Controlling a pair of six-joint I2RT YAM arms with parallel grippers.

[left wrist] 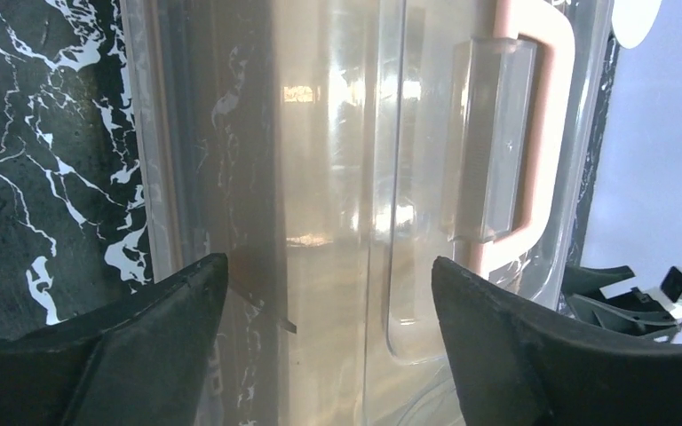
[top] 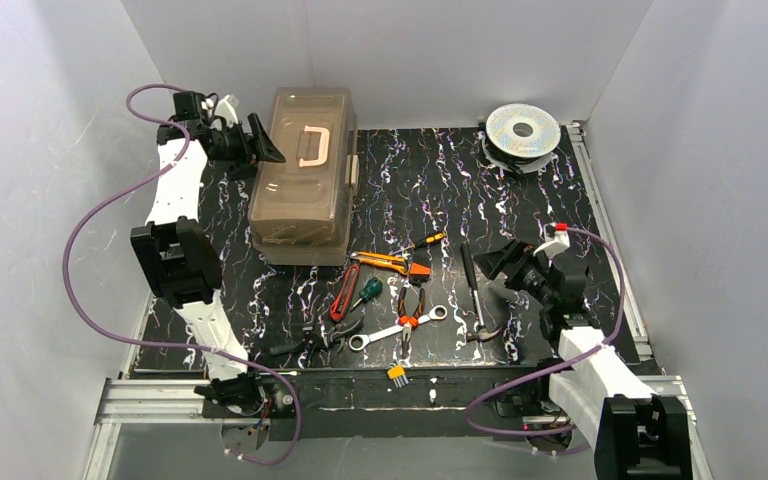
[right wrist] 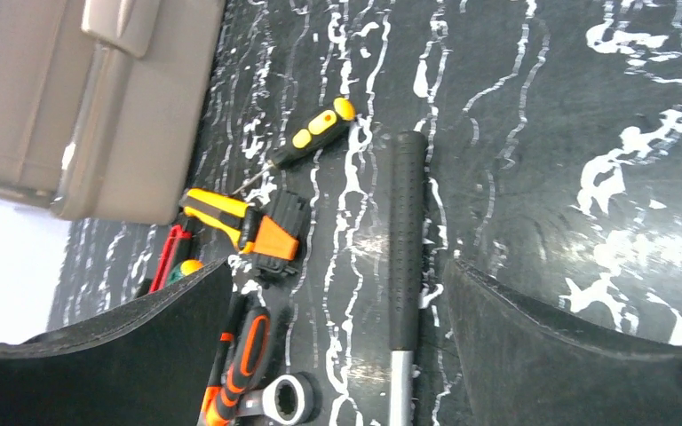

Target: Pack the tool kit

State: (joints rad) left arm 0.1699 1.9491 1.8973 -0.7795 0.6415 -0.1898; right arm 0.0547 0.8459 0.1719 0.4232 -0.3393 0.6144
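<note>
Found the toolbox (top: pixel 300 190) at the far left of the mat (top: pixel 560 200), with its smoky lid (left wrist: pixel 337 133) shut and the beige handle (top: pixel 312 145) lying flat on top. Saw the left gripper (top: pixel 268 146) at the box's far left edge, pointed across the lid, jaws spread apart and clamped on nothing. Could not tell whether its fingers (left wrist: pixel 142 346) touched the lid.

Noted the hand tools loose on the mat, near and right of the box. Spotted the yellow knife (top: pixel 385 262) just off the near right corner and a yellow-and-black screwdriver (top: pixel 422 242) right of it. Nearer, made out red-handled pliers (top: pixel 345 292), orange-handled pliers (top: pixel 408 310) and a wrench (top: pixel 397 330). Placed the hammer (top: pixel 475 290) rightmost, handle pointing far.

Saw the right gripper (top: pixel 500 272) just right of the hammer, jaws wide apart and empty. Marked a silver spool (top: pixel 522 130) at the far right corner.
</note>
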